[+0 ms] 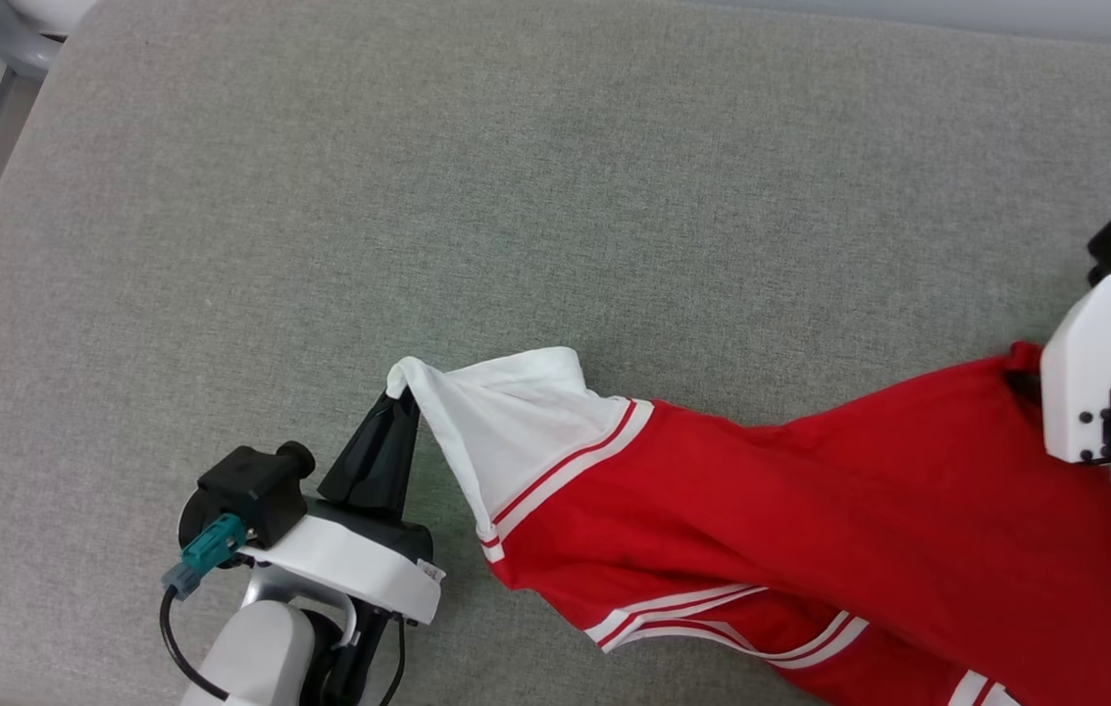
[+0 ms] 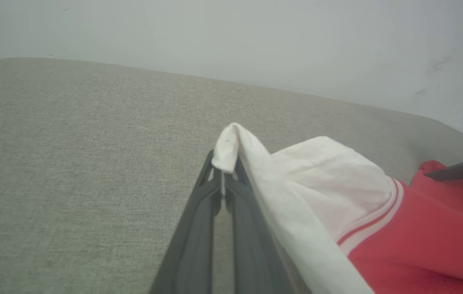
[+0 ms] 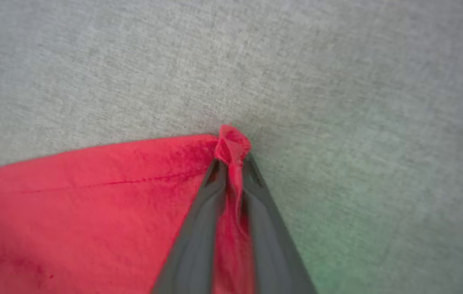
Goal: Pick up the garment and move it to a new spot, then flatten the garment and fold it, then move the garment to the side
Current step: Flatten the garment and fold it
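On grey upholstered surface point(image 1: 437, 196): the garment point(image 1: 810, 510) held at two ends.
Left gripper point(image 1: 405, 400), lower left of head view, has its fingers pressed together, pinching the tip of the white sleeve end, which stands in a peak above the surface. Right gripper point(image 3: 233, 161), far right, has its fingers closed on a bunched red corner, cloth running down between them. Red body spans the lower right between the two grips, with red-and-white striped trim beside the white sleeve end and along the lower edge.
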{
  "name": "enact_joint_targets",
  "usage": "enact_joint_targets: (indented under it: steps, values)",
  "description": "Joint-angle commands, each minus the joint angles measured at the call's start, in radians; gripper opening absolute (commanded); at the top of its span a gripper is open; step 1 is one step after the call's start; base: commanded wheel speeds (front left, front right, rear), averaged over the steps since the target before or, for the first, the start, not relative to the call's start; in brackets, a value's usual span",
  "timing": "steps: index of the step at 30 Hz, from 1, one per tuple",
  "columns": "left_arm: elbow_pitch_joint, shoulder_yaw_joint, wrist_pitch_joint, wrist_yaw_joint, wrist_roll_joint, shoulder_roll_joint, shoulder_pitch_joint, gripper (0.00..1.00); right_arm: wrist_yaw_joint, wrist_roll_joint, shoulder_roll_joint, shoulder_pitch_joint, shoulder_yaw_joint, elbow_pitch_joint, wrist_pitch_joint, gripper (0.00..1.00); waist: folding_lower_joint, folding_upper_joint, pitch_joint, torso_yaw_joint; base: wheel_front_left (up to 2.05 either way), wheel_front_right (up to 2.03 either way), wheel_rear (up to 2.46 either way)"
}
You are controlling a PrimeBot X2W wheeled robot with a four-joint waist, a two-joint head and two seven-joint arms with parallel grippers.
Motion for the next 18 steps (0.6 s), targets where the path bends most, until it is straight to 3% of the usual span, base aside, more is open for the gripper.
enact_joint_targets:
  steps: [1,11,18]
  values:
    - [0.004,0.005,-0.002,0.001,0.000,0.003,-0.010,0.00,0.010,0.021,0.053,0.093,0.060,0.065,0.044,0.00,0.0001,0.0000,-0.003,-0.002,0.00,0.00,0.00]
    - [0.007,0.045,-0.002,0.001,-0.012,0.061,-0.045,0.00,0.006,-0.010,-0.010,-0.055,0.014,-0.058,-0.128,0.00,0.0001,0.0000,-0.093,-0.049,0.00,0.00,0.00]
    - [0.044,0.027,-0.002,0.001,-0.048,0.160,-0.212,0.00,0.005,-0.081,0.033,-0.128,-0.051,-0.075,-0.288,0.00,0.0001,0.0000,-0.147,-0.103,0.00,0.00,0.00]
